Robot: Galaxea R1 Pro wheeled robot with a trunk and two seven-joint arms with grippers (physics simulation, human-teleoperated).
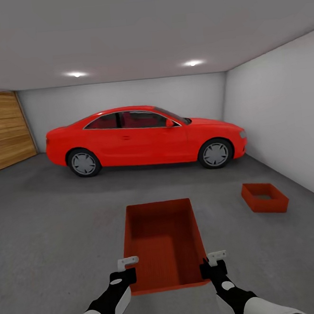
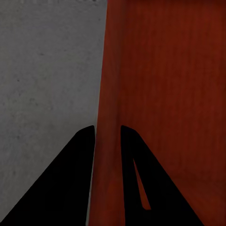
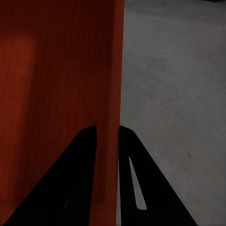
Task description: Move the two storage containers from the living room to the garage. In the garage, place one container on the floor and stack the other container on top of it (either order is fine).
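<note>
Garage interior. Two storage containers counted, both orange-red and open-topped. The near container (image 1: 164, 242) is held out in front of the robot over the grey concrete floor (image 1: 53, 223); the far container (image 1: 264, 197) sits on that floor well off to the right, near the white side wall (image 1: 287, 117).

Two grippers, one on each long wall of the near container at its closest end. Left gripper (image 1: 128, 269) — in the left wrist view (image 2: 107, 129) its two dark fingers stand either side of the container's left wall (image 2: 109, 94), pinching it with no gap showing. Right gripper (image 1: 214, 262) — same in the right wrist view (image 3: 107, 128), fingers clamped across the right wall (image 3: 113, 70), one inside the bin, one outside.

One red car (image 1: 146, 139) parked side-on along the back wall, two wheels visible. One slatted wooden door (image 1: 4, 130) at left, cut off by the frame edge. Two ceiling lights (image 1: 76, 74).

Hard to read: the near container's closest rim is partly covered by the gripper bodies, and its underside is hidden, so its height above the concrete cannot be judged. The far container's inside is mostly shadow; only a grey patch shows at the bottom. Both arms are cut off at the lower frame edge.
</note>
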